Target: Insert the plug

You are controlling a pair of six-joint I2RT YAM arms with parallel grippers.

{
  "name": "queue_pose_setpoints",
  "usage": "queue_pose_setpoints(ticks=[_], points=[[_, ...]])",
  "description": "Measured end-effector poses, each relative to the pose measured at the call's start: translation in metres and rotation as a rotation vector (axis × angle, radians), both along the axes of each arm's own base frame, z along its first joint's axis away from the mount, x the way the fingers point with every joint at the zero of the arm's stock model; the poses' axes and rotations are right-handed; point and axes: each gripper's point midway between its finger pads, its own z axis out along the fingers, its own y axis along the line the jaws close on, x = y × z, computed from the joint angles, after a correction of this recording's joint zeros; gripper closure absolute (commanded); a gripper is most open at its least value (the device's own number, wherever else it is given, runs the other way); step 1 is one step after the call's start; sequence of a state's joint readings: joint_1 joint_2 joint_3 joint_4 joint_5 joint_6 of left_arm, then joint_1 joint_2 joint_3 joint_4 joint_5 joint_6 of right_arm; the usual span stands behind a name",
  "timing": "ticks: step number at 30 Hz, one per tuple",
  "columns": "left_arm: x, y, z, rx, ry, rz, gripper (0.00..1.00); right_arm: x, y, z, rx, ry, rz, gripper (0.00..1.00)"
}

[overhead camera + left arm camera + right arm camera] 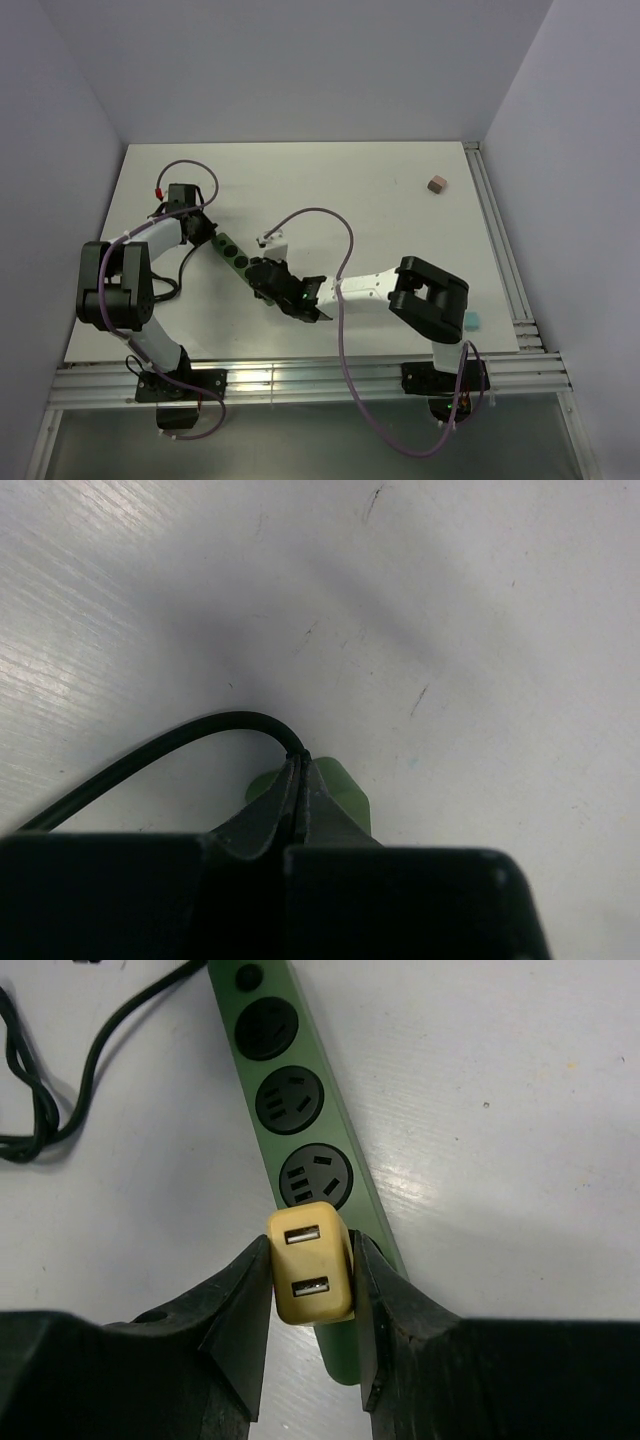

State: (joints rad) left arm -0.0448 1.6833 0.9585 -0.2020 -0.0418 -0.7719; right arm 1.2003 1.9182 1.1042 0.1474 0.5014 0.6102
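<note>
Plug [310, 1262]: a cream block with two USB slots on the face toward my right wrist camera. It is clamped between the fingers [245, 1305] of my right pincer [312, 1250], one pad flat on each side.

It sits over the near end of the green power strip [297, 1140], mostly hiding the nearest socket [316, 1176]. I cannot tell whether it touches the strip.

The strip lies flat on the white table [520, 1110], with three more round black sockets in a row running away from the plug. A small dark button sits beyond the farthest socket.

From above, the strip [232, 250] runs diagonally between my two pincers. The right one [268, 275] is at its near end and the left one [195, 222] at its far end.

Left pincer [300, 770]: fingers drawn almost together, only a thin slit between them. The black cord [170, 742] runs into that slit at the tips. Green strip shows on either side underneath.

The cord [90, 1070] loops off across the table to the left.

Well apart from all this, a small brown block [435, 184] lies toward the far right corner.
</note>
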Motion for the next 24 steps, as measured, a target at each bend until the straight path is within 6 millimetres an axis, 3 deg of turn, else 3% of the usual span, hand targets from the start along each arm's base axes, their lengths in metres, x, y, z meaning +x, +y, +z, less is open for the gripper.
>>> queue_pose_setpoints(ticks=[5, 19, 24], points=[[0.0, 0.0, 0.0, -0.001, -0.001, 0.0, 1.0, -0.002, 0.001, -0.004, 0.071, -0.05, -0.098, 1.0], [0.0, -0.003, 0.003, -0.005, -0.009, -0.007, 1.0, -0.015, -0.003, -0.026, 0.071, -0.18, -0.293, 1.0], [0.0, -0.005, 0.005, -0.012, -0.012, -0.01, 1.0, -0.016, -0.004, -0.026, 0.051, -0.217, -0.329, 1.0]])
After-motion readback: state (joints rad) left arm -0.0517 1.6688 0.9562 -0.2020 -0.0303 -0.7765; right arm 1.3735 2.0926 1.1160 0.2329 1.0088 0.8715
